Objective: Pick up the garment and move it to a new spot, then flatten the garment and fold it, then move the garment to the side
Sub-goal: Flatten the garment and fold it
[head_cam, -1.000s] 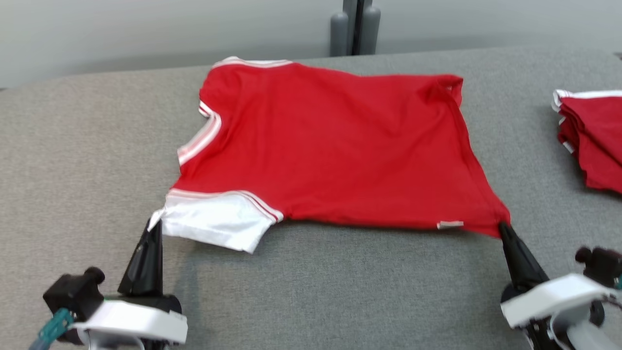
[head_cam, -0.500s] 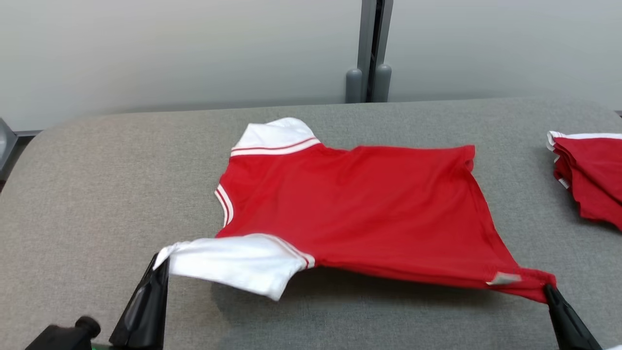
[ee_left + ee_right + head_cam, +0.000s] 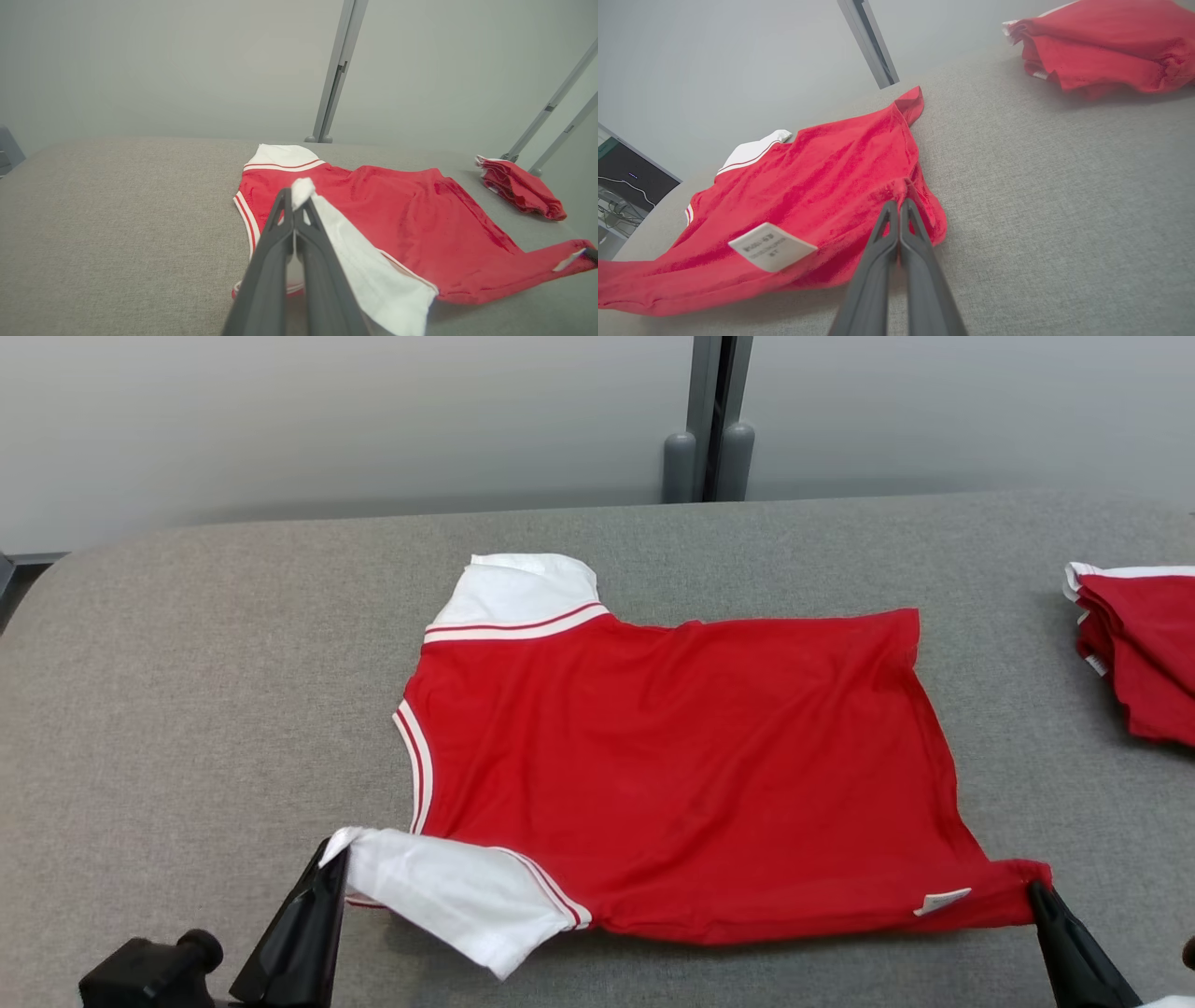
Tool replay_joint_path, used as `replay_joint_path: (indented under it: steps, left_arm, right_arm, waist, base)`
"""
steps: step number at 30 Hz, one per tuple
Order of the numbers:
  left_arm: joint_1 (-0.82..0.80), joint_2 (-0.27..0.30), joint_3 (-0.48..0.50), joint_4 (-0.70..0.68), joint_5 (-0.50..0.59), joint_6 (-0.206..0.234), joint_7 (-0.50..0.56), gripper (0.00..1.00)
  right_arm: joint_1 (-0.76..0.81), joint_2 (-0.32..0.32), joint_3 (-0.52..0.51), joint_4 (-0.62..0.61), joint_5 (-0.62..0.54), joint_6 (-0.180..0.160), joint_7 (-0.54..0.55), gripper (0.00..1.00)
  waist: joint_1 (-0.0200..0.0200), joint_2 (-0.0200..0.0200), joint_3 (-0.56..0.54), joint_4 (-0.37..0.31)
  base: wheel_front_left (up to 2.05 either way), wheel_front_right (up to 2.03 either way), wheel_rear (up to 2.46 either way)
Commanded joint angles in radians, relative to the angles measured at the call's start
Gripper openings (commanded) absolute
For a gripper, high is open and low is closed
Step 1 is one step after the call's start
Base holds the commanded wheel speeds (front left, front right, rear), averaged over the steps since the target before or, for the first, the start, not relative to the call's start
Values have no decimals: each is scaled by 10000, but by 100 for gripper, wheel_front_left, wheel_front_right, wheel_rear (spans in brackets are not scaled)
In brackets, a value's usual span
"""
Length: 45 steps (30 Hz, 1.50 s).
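- Garment [image 3: 672,756]: a red shirt with white sleeves, spread mostly flat on the grey table [image 3: 187,709], on the robot's side of the post [image 3: 714,420]. Its near edge was lifted slightly, strung between two held corners.
- Left gripper [image 3: 331,863]: clenched on the tip of the near white sleeve [image 3: 457,896], left of the post.
- Right gripper [image 3: 1038,894]: clenched on the red hem corner beside the label [image 3: 941,902], right of the post.
- Stack of red garments [image 3: 1139,644]: further right of the post, well apart from the shirt.
- Risk: both pinches looked shallow, so an uneven pull could slip a corner free and let the sleeve tuck under. Too much tension could drag and ruck the flat body.
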Motion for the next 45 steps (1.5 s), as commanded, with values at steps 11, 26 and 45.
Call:
replay_joint_path:
  steps: [11, 26, 45]
  left_arm:
    - [-2353, 74, -18, 2088, -522, -638, 170, 0]
    - [-4515, -168, -130, 4694, -868, -1434, -596, 0]
    - [-4604, -806, 296, 5860, 137, -1115, -4167, 100]
  right_arm:
    - [-1775, 331, 384, 903, -188, 5, 23, 0]
    - [-3610, 48, 921, 2479, -13, 5, -822, 0]
    - [-3544, 161, 365, 1666, -2186, 5, -2639, 100]
  waist:
    - [0, -1, 1190, -284]
    - [0, -1, 2200, -574]
    - [0, -1, 1915, -637]
  base:
    - [0, 0, 0]
    - [0, 0, 0]
    - [0, 0, 0]
